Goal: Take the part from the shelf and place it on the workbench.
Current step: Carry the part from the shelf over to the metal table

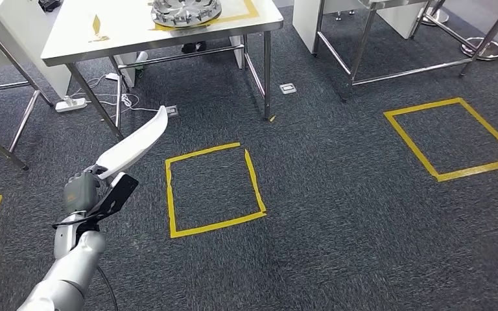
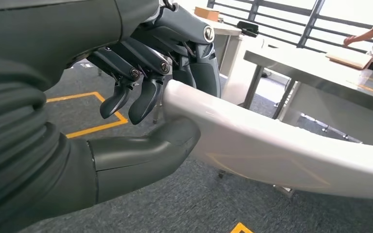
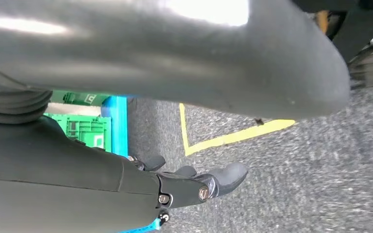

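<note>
A: Where's the part [image 1: 134, 145] now?

B: Your left hand [image 1: 91, 194] has it, thumb under and fingers [image 2: 141, 92] wrapped over one end. The long white blade sticks out ahead toward the workbench [image 1: 71, 32], well short of it.

A: And the right hand [image 3: 194, 187]?

B: Hanging low above the carpet, fingers loosely curled with nothing in them that I can see.

A: How should I carry on?

B: Walk up to the workbench squarely and keep the wrist level, since I'd judge the free end will swing. Raise it above the bench edge, and set it down away from the metal disc [image 1: 186, 11] near the front edge
</note>
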Available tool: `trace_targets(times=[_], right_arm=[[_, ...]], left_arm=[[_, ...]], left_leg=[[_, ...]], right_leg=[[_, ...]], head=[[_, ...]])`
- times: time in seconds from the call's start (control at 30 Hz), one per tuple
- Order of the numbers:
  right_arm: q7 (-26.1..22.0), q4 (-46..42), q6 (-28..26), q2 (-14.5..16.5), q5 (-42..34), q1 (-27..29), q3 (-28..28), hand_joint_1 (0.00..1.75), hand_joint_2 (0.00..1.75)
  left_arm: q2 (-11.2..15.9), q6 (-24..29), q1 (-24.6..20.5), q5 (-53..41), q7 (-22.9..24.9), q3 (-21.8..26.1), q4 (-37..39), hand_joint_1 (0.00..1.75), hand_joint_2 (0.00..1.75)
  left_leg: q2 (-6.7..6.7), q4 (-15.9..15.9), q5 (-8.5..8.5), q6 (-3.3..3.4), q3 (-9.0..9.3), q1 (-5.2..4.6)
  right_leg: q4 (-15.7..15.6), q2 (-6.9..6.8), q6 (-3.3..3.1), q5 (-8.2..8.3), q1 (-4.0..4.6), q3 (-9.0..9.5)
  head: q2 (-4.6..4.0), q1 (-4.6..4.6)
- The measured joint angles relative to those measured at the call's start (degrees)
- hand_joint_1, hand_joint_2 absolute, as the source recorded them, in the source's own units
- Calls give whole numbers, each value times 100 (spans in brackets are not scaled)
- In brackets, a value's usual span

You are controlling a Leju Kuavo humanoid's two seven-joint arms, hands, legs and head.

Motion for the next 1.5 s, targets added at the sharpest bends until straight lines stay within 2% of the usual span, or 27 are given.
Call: trace_targets(times=[0.07,0.17,0.2,0.27,0.3,0.37,0.43,0.5,0.53,0.57,0.6,0.67,0.7,0.73,0.8,0.87,0.9,0.97,1.03,1.07,1.1,1.17,1.2,1.23,1.3,1.4,1.5], right_arm=[[1,0,0,2,-3,8,-1,0,0],[-25,8,0,17,-3,20,-1,0,0],[-26,10,0,21,-3,18,-1,0,0],[4,11,1,20,-3,-14,-1,0,0],[33,11,1,19,-3,-26,-1,0,0],[49,11,2,17,-5,-40,-1,0,0],[-2,11,2,17,-9,-23,-1,0,0],[-38,11,2,16,-14,10,-2,0,0],[-35,11,2,15,-16,28,-3,0,0],[-27,13,2,15,-19,44,-4,0,0],[-19,15,1,15,-21,72,-5,0,0],[-74,17,-7,15,-27,115,-11,0,0],[-109,18,-13,13,-29,128,-14,0,0],[-101,17,-19,10,-28,116,-15,0,0],[79,17,-26,3,-22,50,-16,0,0],[247,17,-26,-7,-14,-18,-16,0,0],[223,17,-22,-12,-11,-28,-16,0,0],[47,17,-13,-16,-7,-17,-16,0,0],[-61,17,-7,-15,-5,3,-17,0,0],[-71,17,-5,-13,-5,8,-18,0,0],[-70,17,-4,-10,-5,10,-18,0,0],[-105,18,-7,-5,-11,11,-20,0,0],[-136,18,-9,-4,-17,2,-21,0,0],[-161,18,-14,-4,-23,-7,-22,0,0],[-167,18,-21,-3,-36,-40,-22,0,0],[-154,17,-19,-1,-52,-58,-22,0,0],[-154,17,-18,-1,-74,-44,-25,0,0]], left_arm=[[1,2,7,-3,5,0,12,155,175],[14,22,35,-4,5,1,32,155,175],[16,31,48,-3,5,2,33,155,175],[13,47,50,-4,5,2,9,155,175],[7,60,41,-4,3,2,-6,155,175],[4,86,29,-1,2,3,-21,155,175],[0,99,50,2,2,4,-17,155,175],[-13,102,85,3,1,5,-9,155,175],[-22,102,95,3,-1,5,-4,155,175],[-29,102,99,3,-3,5,0,155,175],[-34,102,108,2,-4,5,9,155,175],[-50,102,116,-4,-4,8,42,155,175],[-64,102,121,-9,-2,9,47,155,175],[-75,103,111,-14,-1,10,38,155,175],[-87,105,65,-19,-3,11,-5,155,175],[-85,114,4,-21,-10,11,-20,155,175],[-84,118,-4,-21,-13,11,-18,155,175],[-79,126,16,-20,-14,11,-10,155,175],[-74,136,46,-22,-14,11,-5,155,175],[-67,138,55,-27,-15,11,-4,155,175],[-55,139,64,-36,-17,11,-2,155,175],[-27,136,83,-73,-12,11,26,155,175],[-17,133,91,-108,1,11,27,155,175],[-25,130,87,-150,19,10,14,155,175],[-53,118,34,-261,53,1,-52,155,175],[-85,52,-59,-454,128,-26,-103,155,175],[-115,-108,-78,-774,206,-146,-133,155,175]], left_leg=[[16,-424,78,61,-97,-23],[96,-1340,1308,183,-34,-118],[98,-1464,1552,213,7,-140],[37,-1475,1426,269,156,-141],[3,-1511,1334,307,269,-130],[-47,-1600,1146,378,552,-125],[-90,-1690,936,433,871,-143],[-157,-1775,711,460,1229,-171],[-192,-1805,584,462,1422,-187],[-219,-1823,448,460,1616,-203],[-234,-1837,304,461,1774,-216],[-278,-1808,7,442,2045,-239],[-301,-1801,-128,422,2166,-236],[-324,-1740,-183,384,2276,-231],[-292,-1349,-48,304,2225,-203],[-155,-606,201,222,1770,-181],[-86,-283,183,194,1488,-168],[-35,23,-230,153,969,-140],[-24,-93,-652,114,565,-119],[-14,-295,-607,91,415,-109],[7,-606,-247,66,302,-97],[85,-1294,971,76,158,-84],[108,-1478,1404,112,140,-83],[115,-1544,1577,170,146,-81],[69,-1492,1400,278,259,-65],[19,-1571,1186,376,527,-51],[-29,-1620,928,428,874,-77]], right_leg=[[-49,-10,16,-197,-1,282],[-203,-23,88,-505,19,685],[-283,-26,132,-557,33,824],[-245,-29,212,-433,47,946],[13,-22,233,-251,45,854],[836,3,233,-18,42,311],[1435,18,212,-268,64,-347],[1508,28,203,-754,88,-882],[1365,35,194,-856,95,-1090],[1124,43,176,-734,103,-1262],[782,49,144,-270,112,-1395],[124,57,85,932,166,-1556],[-54,63,55,1342,201,-1553],[-113,64,24,1439,235,-1517],[-92,60,-67,1296,249,-1295],[-103,53,-135,1106,227,-1036],[-108,54,-148,987,214,-901],[-113,60,-144,715,173,-581],[-120,74,-108,416,113,-214],[-124,82,-82,262,80,-23],[-130,88,-49,104,50,156],[-141,105,28,-203,33,463],[-195,110,67,-328,45,580],[-220,111,108,-375,62,677],[-27,97,182,-203,76,644],[989,77,234,94,73,7],[1436,72,219,-672,106,-689]], head=[[0,-2],[0,-22],[0,-25],[0,-17],[0,-11],[0,3],[0,14],[0,19],[0,19],[0,19],[0,19],[0,1],[0,-10],[0,-20],[0,-13],[-1,-23],[-1,-36],[0,-45],[0,-49],[0,-50],[0,-51],[-1,-90],[-1,-106],[-1,-118],[0,-101],[-1,-82],[0,-72]])
